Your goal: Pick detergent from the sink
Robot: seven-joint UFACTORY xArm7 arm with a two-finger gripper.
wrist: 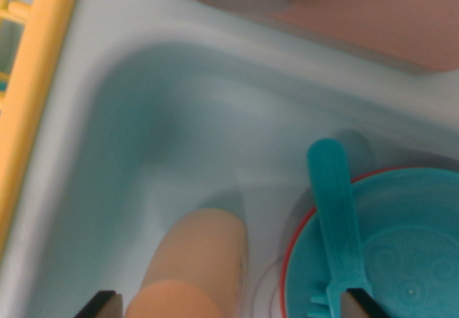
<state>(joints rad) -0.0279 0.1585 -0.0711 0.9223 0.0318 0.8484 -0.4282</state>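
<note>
2 fingers (107, 304) of the gripper (233, 305) are hanging apart, straddling the detergent bottle (193, 264) in the sink (143, 117) for gripping.

Toy kitchen, this was.
A pale blue plastic sink (107, 153) held a teal plate (409, 260) and fork (337, 217); yellow rack (32, 95) alongside.

1. I can read no text, label, brand or number anywhere in my wrist view.
2. The peach detergent bottle (192, 264) between my fingertips shows a plain side with no legible print; the picture is blurred.
3. The teal plate (401, 239) just beside my gripper (228, 305), on the wrist view's right, bears only faint raised round shapes, and I cannot make out any letters or signs in them.
</note>
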